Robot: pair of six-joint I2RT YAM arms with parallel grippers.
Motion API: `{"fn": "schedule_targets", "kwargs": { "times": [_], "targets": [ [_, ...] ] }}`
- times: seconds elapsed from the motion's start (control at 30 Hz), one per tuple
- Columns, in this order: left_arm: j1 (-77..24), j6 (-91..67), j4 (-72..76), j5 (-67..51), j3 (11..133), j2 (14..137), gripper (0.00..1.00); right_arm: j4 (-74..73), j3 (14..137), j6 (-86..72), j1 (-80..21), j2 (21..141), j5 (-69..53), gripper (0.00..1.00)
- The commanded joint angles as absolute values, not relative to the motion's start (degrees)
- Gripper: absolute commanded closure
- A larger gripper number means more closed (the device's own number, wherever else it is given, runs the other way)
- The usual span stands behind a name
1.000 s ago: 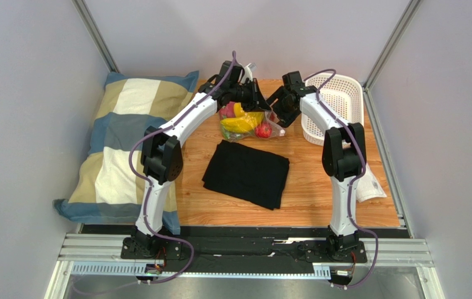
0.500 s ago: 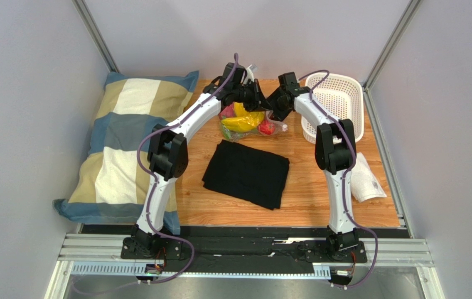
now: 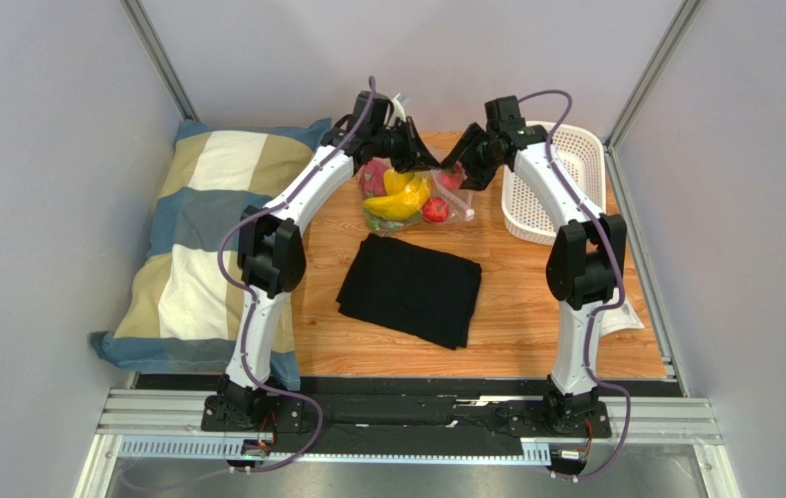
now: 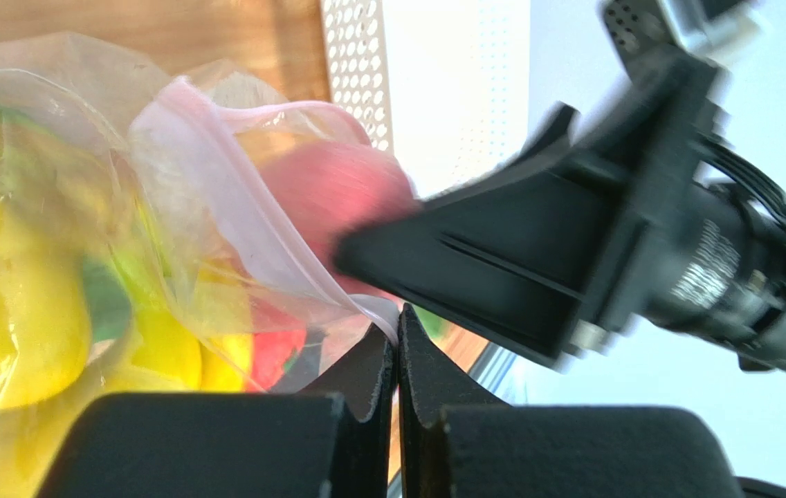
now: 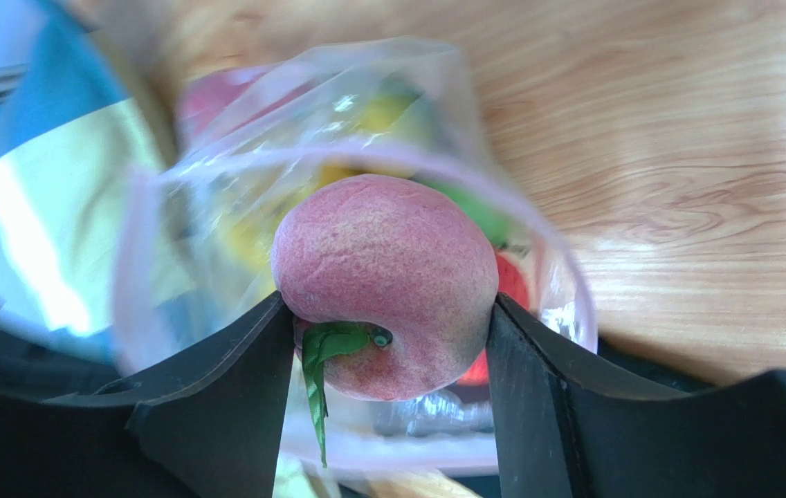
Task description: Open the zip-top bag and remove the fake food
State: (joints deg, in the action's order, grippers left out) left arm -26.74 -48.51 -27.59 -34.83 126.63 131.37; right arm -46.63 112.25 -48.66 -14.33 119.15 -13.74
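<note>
Left fingers (image 4: 366, 386) pinched together on the bag (image 3: 408, 203) rim; right fingers (image 5: 231, 405) clamped on a pink fruit (image 5: 385, 285).
Bag of plastic fruit (image 3: 399, 199) is near the tabletop's (image 3: 532, 301) far edge, mouth open, with the pink fruit at the mouth.

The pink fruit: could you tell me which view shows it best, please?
Right wrist: the pink fruit sits mid-frame, clamped between both fingers. Left wrist shows it blurred, partly behind the zip-top bag; top view, a speck.

Overhead rear view, wrist close-ups — bag (image 3: 410, 200) shared
</note>
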Motion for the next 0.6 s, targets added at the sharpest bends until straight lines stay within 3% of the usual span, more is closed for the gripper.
{"fn": "schedule_targets", "kwargs": {
  "times": [0.0,0.17,0.33,0.43,0.57],
  "targets": [
    [-25.6,-52.6,-25.5,-36.5,130.1,125.9,1.0,-52.5,117.5,-43.8,-14.3,113.7,-15.8,1.0],
    [-24.6,-55.1,-23.6,-36.9,128.7,124.1,1.0,-57.4,119.3,-37.3,-13.5,108.0,-10.9,1.0],
    [-23.9,-57.1,-23.5,-38.4,129.4,124.3,1.0,-56.3,113.7,-34.2,-7.1,103.0,4.9,0.99],
    [-23.9,-59.1,-22.0,-40.2,130.0,124.0,1.0,-56.1,111.7,-32.5,-2.3,104.8,8.4,0.96],
    [-24.0,-59.7,-22.7,-41.2,132.3,124.1,1.0,-54.4,109.0,-30.2,2.7,108.9,11.3,0.83]
  ]
}}
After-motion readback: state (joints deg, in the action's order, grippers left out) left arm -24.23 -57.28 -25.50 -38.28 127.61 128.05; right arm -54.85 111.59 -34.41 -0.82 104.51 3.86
